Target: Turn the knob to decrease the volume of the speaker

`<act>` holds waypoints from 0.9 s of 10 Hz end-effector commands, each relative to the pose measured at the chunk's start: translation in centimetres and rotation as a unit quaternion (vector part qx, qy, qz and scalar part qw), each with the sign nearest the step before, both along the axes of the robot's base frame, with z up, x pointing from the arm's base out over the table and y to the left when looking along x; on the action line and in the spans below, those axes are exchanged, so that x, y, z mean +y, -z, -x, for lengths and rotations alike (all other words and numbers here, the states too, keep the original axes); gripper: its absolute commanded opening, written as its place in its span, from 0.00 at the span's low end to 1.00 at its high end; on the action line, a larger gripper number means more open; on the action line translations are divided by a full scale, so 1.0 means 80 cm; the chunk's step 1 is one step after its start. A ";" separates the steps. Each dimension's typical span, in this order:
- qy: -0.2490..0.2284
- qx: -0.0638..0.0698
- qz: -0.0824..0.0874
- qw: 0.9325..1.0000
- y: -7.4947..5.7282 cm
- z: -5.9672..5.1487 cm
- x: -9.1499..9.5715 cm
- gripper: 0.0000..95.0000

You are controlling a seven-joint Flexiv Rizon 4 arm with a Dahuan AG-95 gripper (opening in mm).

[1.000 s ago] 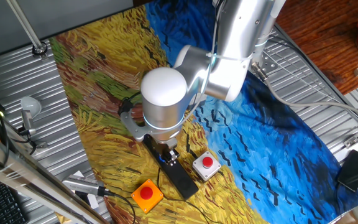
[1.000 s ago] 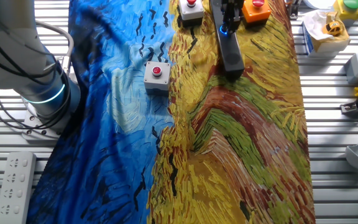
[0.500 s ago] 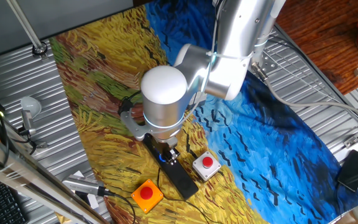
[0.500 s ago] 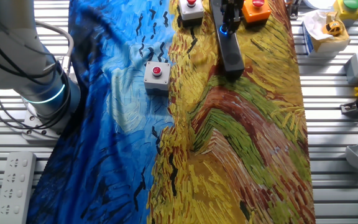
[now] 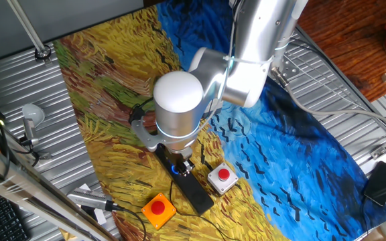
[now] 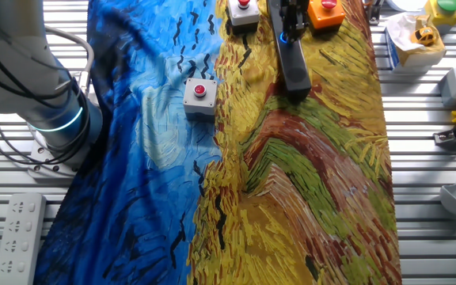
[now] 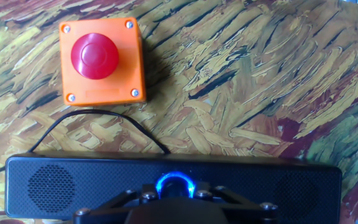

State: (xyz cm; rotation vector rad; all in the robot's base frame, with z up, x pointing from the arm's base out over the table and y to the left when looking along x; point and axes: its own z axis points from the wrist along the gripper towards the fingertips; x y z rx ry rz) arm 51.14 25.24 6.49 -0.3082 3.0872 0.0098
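Observation:
The speaker (image 7: 55, 183) is a long black bar lying on the painted cloth; it also shows in one fixed view (image 5: 196, 193) and in the other fixed view (image 6: 294, 71). The knob (image 7: 176, 185) glows with a blue ring at the bar's middle, and the glow shows faintly under the hand (image 5: 175, 170) (image 6: 283, 37). My gripper (image 7: 176, 194) stands straight down over the knob, with a finger close on each side of it. The hand (image 5: 179, 167) hides most of the knob in both fixed views (image 6: 291, 24).
An orange box with a red push button (image 7: 101, 59) sits just beyond the speaker (image 5: 158, 209). A white button box (image 5: 222, 178) stands on the other side. A third button box (image 6: 199, 95) sits on the blue cloth. A thin black cable (image 7: 104, 121) runs to the speaker.
The hand has shifted very slightly at the knob; the speaker and the button boxes have not moved.

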 end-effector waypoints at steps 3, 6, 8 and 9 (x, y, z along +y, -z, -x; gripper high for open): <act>-0.066 0.000 0.001 0.998 0.001 0.000 -0.002 0.00; -0.199 -0.003 0.008 0.980 0.001 0.001 -0.002 0.00; -0.296 -0.002 0.016 0.955 0.001 0.001 -0.002 0.00; -0.357 -0.001 0.021 0.934 0.001 0.001 -0.002 0.00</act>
